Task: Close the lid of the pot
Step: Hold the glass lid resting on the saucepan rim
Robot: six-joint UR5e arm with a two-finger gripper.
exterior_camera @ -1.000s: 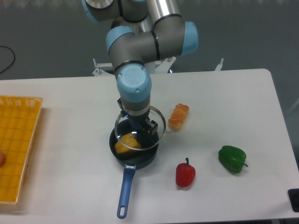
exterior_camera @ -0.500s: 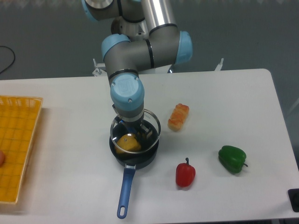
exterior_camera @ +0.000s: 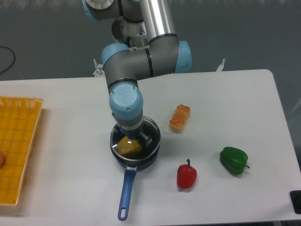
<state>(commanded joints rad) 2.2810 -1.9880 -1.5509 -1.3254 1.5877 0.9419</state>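
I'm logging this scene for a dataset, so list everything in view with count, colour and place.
pot: 1, dark grey with a long blue handle, table centre, handle pointing to the front edge
lid: 1, clear glass with metal rim, over the pot under the gripper
yellow food piece: 1, yellow, inside the pot
bread-like piece: 1, orange, right of the pot
red pepper: 1, red, front right of the pot
green pepper: 1, green, further right
basket: 1, yellow, left edge
table: 1, white
gripper: 1, fingers visible below the wrist, above the pot

Bread (exterior_camera: pixel 179 117) and red pepper (exterior_camera: pixel 186 175) are right of the pot (exterior_camera: pixel 136 157).
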